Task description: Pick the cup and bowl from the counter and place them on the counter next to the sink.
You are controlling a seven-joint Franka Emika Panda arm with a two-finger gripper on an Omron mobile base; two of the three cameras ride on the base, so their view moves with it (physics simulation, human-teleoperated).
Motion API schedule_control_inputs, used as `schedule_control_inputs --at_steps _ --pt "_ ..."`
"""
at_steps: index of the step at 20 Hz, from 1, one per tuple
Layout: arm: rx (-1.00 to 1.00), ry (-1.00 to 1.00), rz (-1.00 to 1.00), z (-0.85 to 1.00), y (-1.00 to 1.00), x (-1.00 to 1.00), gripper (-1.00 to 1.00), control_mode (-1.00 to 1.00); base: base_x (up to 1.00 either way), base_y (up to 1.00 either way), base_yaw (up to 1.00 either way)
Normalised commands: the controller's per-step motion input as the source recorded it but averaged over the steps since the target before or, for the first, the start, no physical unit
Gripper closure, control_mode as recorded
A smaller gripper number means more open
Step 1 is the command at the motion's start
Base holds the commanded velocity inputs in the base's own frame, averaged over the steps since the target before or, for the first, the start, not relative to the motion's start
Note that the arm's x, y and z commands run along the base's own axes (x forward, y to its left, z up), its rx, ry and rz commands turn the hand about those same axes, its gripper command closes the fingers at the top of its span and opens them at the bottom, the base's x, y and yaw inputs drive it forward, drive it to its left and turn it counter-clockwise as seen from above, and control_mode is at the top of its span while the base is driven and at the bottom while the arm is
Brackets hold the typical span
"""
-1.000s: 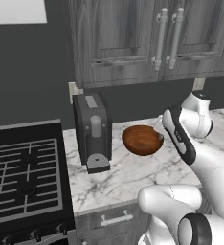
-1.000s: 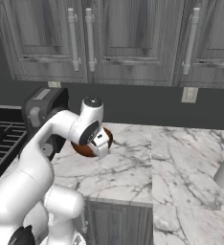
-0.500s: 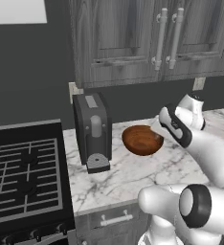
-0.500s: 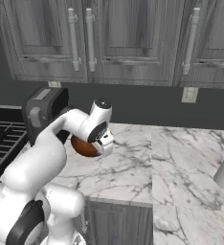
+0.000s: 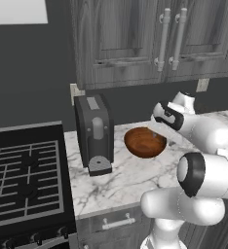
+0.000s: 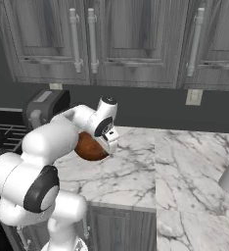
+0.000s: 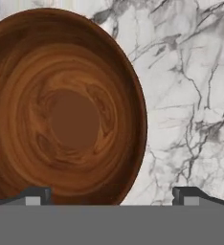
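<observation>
Item: bowl (image 7: 61, 110), reddish-brown wood, upright on the white marble table (image 5: 135, 175), just right of a dark toaster-like appliance (image 5: 94, 133) beside the black stove (image 5: 23, 180). In the hand view its rim curves from 12 to 5 o'clock. Gripper (image 7: 111, 196): jaws wide apart, holding nothing, one fingertip over the bowl, the other over bare marble.

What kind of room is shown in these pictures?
It appears to be a rendered home kitchen: a black grated stove top adjoins a white marble counter with grey veins, under dark grey wooden wall cabinets. A reddish-brown wooden bowl rests there.
</observation>
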Motion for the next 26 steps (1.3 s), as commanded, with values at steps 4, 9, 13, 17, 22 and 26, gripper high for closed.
schedule_control_inputs --at_steps 4,9,13,17,22,26 --pt "0.0 0.06 0.04 -0.02 -0.26 0.41 -1.0 -1.0 0.0 0.0 0.0" --pt "0.0 0.03 0.14 -0.14 -0.34 0.2 -1.0 -1.0 0.0 0.0 0.0" --pt "0.0 0.0 0.14 -0.04 -0.08 0.0 -1.0 -1.0 0.0 0.0 0.0" --pt "0.0 0.0 0.12 -0.05 0.0 0.0 -1.0 -1.0 0.0 0.0 0.0" --pt "0.0 0.0 0.09 -0.27 0.0 0.0 -1.0 -1.0 0.0 0.0 0.0" --pt "0.0 0.0 0.06 -0.36 0.0 0.0 -1.0 -1.0 0.0 0.0 0.0"
